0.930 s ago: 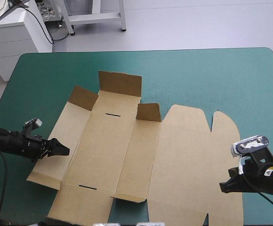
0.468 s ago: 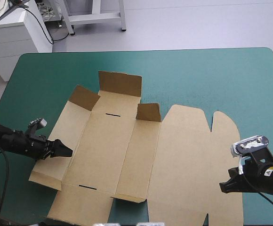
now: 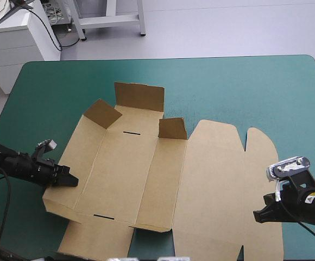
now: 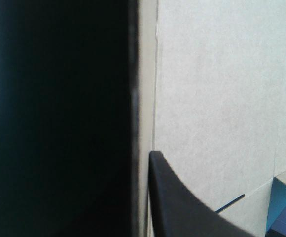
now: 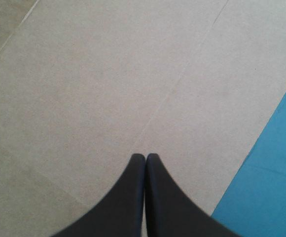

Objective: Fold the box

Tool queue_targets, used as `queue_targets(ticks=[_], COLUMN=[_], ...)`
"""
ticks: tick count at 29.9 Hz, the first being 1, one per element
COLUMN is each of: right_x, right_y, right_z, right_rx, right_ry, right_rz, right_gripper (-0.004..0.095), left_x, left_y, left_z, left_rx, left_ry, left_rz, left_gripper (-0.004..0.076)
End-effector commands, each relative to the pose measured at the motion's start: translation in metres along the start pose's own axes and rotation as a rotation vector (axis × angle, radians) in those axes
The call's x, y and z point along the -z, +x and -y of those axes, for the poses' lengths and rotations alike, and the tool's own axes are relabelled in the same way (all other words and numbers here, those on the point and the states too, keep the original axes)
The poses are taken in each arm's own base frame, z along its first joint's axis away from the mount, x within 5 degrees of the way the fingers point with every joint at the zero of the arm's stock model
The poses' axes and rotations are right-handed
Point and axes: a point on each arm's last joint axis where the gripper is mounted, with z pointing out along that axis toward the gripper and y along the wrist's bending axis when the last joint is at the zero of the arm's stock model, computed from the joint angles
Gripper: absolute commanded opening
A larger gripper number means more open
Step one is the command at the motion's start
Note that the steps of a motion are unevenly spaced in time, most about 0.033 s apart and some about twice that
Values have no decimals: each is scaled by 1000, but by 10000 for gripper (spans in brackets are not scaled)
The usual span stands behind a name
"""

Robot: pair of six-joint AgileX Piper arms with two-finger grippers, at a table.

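Brown board, the box (image 3: pixel 146 179) lies spread almost flat on the teal-green bench (image 3: pixel 244 87), with three short flaps raised at its far side. The left pincer (image 3: pixel 72 181) clamps its left panel's edge. The right pincer (image 3: pixel 257 216), fingers pressed together and empty, is over its right lid panel.

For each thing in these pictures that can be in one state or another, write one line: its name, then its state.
box: unfolded, mostly flat on the table
far flaps: three raised, none tucked
left gripper: shut on the box's left edge
right gripper: shut, holding nothing, over the box's right panel
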Motion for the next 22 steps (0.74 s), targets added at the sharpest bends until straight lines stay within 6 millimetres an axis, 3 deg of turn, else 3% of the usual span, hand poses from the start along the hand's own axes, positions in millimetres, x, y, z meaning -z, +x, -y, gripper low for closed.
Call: queue_targets(ticks=[1,13,22], right_x=[4,4,4], right_y=[-7,-7,-7], right_z=[-1,-1,-1], right_rx=[7,7,7], right_ry=[-11,-11,-11], right_rz=[41,41,41], right_gripper=[-19,-19,-19], left_x=[1,4,39], left_y=[5,2,-38], left_z=[9,8,27], left_rx=[-28,-56,-174], left_ry=[37,23,-75], left_rz=[-52,-43,49], left_gripper=[-8,-8,-8])
